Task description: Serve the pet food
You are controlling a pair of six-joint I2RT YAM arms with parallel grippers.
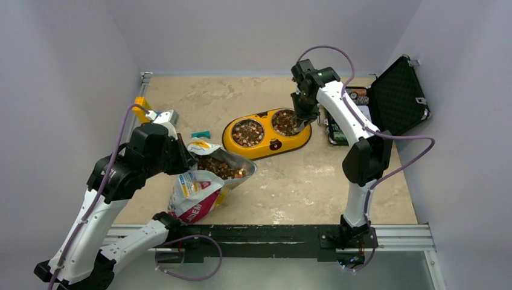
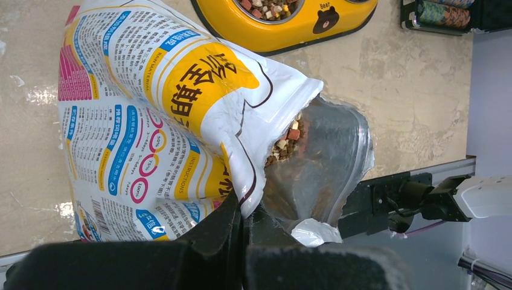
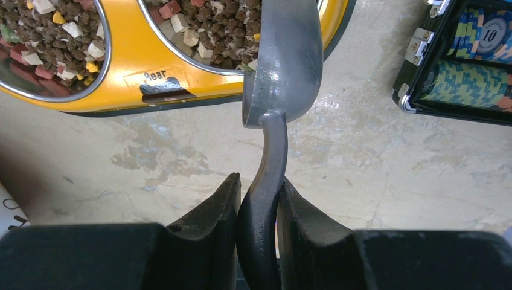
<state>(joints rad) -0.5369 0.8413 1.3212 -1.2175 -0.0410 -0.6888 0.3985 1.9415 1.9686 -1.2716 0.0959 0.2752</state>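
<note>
**SERVING STATION: GRIP AND ORIENTATION STATUS**

Left gripper (image 2: 244, 208): my fingers are closed on the rim of the white, yellow and pink printed plastic bag (image 2: 151, 109), pinching 1 lip beside the opening. Purpose: the lifted lip holds the mouth open for a tool and stops the contents sliding onto the beige stone-pattern table (image 1: 302, 181).

Right gripper (image 3: 259, 181): my fingers are clamped on the curved handle of the grey metal scoop (image 3: 284, 60). Its front end is over the rim of the right basin of the glossy yellow double-bowl feeder (image 1: 259, 151). Purpose: a grip low on the handle leaves the whole scoop clear of my fingers for tipping. I cannot tell whether the scoop carries pellets; only its outer shell shows.

Pet food (image 1: 220, 167), small brown and reddish-brown dry pellets with some pale ones, is located in 3 places: inside the bag mouth and in both steel basins, each well covered. Judgement: serving is near complete.

Orientation: single pellets have no usable axis. The bag stands roughly upright, leaning, mouth open upward and tilted toward the right. The scoop's long axis runs straight away from my right fingers toward the right basin.

Not task items: open black case (image 1: 395, 96) holding colourful poker chips (image 3: 477, 72), near the feeder.
</note>
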